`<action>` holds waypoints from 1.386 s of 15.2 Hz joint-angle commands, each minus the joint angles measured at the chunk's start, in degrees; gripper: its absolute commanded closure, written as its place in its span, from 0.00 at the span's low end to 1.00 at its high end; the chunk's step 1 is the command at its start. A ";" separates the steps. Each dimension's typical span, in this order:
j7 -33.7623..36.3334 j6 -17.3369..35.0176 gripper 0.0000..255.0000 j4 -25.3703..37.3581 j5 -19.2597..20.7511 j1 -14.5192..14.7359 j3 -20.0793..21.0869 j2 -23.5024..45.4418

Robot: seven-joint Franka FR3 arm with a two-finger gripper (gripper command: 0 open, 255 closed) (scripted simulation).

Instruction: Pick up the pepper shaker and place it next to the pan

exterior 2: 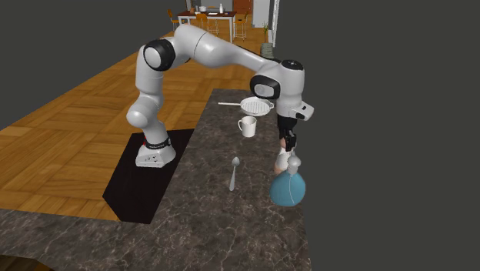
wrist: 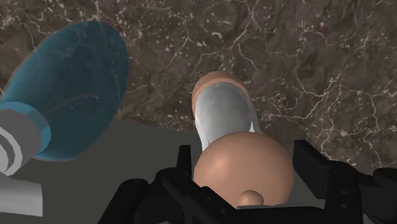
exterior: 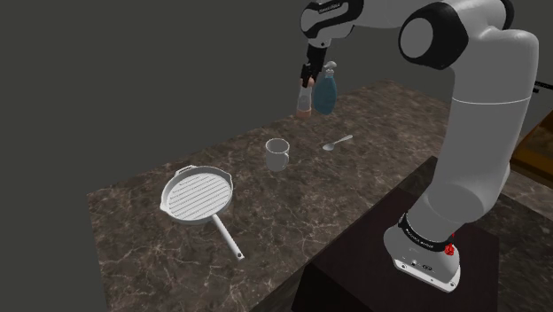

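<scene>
The pepper shaker (exterior: 305, 99) (exterior 2: 282, 160) has a pale clear body and a round peach-coloured top (wrist: 245, 172). It stands upright at the far edge of the dark marble counter (exterior: 292, 213). My black gripper (exterior: 307, 78) (exterior 2: 286, 142) (wrist: 243, 156) comes down from above and is shut on the shaker's top. I cannot tell whether its base touches the counter. The white ridged pan (exterior: 197, 195) (exterior 2: 256, 106) lies far off toward the shoulder view's left, handle pointing to the counter's near edge.
A blue bottle (exterior: 324, 90) (exterior 2: 288, 187) (wrist: 70, 95) stands right beside the shaker, almost touching it. A white mug (exterior: 277, 154) (exterior 2: 248, 127) lies between shaker and pan, and a spoon off to the side. The counter's edge runs just behind the shaker.
</scene>
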State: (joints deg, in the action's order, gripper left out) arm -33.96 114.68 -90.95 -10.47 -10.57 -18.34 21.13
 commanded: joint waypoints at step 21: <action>1.58 -16.64 1.00 16.33 0.74 -0.94 -0.49 -0.45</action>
State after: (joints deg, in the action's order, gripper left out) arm -32.48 98.86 -75.52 -9.72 -11.46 -18.83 20.59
